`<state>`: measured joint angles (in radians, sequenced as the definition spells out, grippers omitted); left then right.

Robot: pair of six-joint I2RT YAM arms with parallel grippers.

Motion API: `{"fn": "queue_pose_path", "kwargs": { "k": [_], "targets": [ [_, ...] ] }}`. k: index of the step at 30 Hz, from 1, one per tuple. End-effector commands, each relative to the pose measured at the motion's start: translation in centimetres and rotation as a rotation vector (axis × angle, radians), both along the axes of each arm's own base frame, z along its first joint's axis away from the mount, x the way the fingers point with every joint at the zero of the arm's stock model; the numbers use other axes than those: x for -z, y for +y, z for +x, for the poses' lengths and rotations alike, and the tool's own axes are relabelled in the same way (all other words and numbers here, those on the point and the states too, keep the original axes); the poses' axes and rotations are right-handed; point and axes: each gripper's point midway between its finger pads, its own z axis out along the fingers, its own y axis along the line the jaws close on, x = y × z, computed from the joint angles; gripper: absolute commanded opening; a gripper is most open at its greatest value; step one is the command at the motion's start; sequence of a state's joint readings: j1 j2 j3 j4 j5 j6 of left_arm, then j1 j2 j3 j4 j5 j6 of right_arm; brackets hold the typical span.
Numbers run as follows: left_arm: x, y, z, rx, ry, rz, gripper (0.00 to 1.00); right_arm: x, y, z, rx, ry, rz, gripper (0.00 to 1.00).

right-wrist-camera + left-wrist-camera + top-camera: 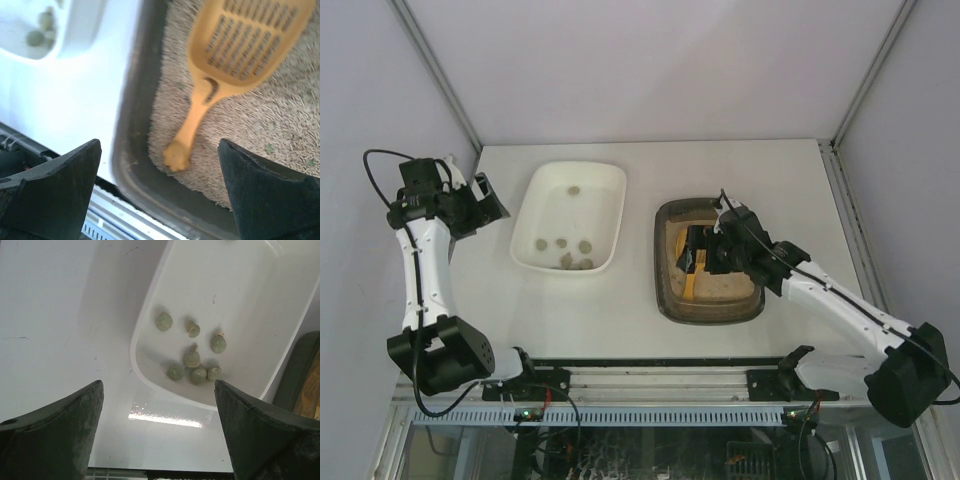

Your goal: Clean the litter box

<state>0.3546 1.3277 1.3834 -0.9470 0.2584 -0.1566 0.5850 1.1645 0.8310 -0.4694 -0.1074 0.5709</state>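
The dark brown-olive litter box (668, 300) sits right of centre with tan litter inside; its rim shows in the right wrist view (131, 150). A yellow slotted scoop (235, 50) lies on the litter, handle end toward the near left corner, and shows in the top view (692, 283). My right gripper (698, 252) hovers over the box, open and empty, apart from the scoop (159, 165). My left gripper (488, 200) is open and empty at the table's left, beside the white tray (158, 420).
A white tray (535, 262) left of the litter box holds several grey-green clumps (191, 358). The table's near edge and the rail lie just below the litter box (100, 220). Walls close the back and sides.
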Motion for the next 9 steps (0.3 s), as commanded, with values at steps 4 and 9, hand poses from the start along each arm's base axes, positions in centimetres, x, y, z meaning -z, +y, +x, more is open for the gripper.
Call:
{"fn": "queue_pose_path", "kwargs": {
  "k": [4, 9],
  "targets": [
    [-1.2, -0.4, 0.3, 0.015, -0.065, 0.005, 0.95, -9.9, -1.2, 1.0, 0.125, -0.278, -0.092, 1.0],
    [-0.9, -0.5, 0.2, 0.019, -0.072, 0.011, 0.95, -19.5, -6.1, 2.5, 0.485, -0.609, -0.096, 1.0]
  ]
}}
